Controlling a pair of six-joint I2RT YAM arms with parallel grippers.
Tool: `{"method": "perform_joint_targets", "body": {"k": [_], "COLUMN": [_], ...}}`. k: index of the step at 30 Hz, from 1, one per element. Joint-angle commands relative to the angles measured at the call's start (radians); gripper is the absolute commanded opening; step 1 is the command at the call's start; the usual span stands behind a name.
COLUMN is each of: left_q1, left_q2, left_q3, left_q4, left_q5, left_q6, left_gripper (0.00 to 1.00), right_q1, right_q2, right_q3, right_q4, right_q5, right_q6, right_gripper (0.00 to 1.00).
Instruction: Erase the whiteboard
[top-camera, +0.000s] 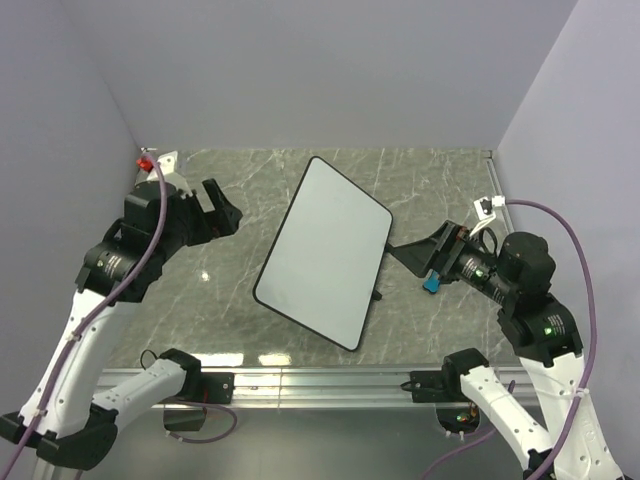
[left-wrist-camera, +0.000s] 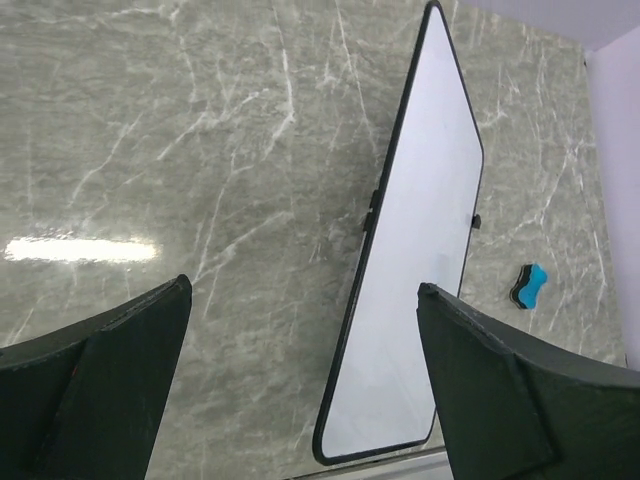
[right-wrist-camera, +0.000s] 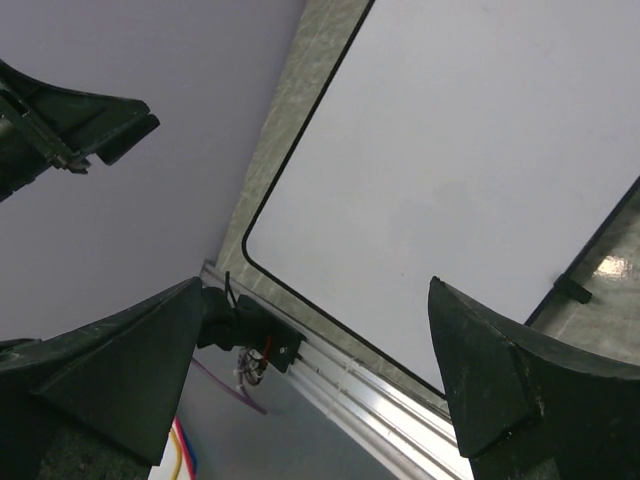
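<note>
My left gripper has its fingers spread wide and holds nothing, left of the whiteboard. My right gripper is spread as wide, also empty, close by the whiteboard's right edge. The whiteboard lies on the marbled table between them. A blue eraser lies to its right.

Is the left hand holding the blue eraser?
No, the left hand is open and empty; the blue eraser lies on the table beside the whiteboard.
</note>
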Motion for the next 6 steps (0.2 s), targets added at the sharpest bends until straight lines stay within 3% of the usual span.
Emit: {"method": "perform_joint_targets", "body": {"k": [1,6], "left_q1": [-0.002,-0.002], "left_q2": [-0.022,-0.010], "left_q3": [0.002,0.070], "left_q4": [-0.045,-0.136], "left_q5": [-0.062,-0.082], "left_q6": [-0.025,-0.049], "left_gripper": [0.99,0.99], "right_q1": [-0.003,-0.003], "right_q2": [-0.008,-0.010], "right_q3": [0.000,0.027], "right_q4": [0.063,0.024], "right_q5": [-0.048,-0.114], "right_q6": [-0.016,-0.038], "right_gripper": [1.00,1.00]}}
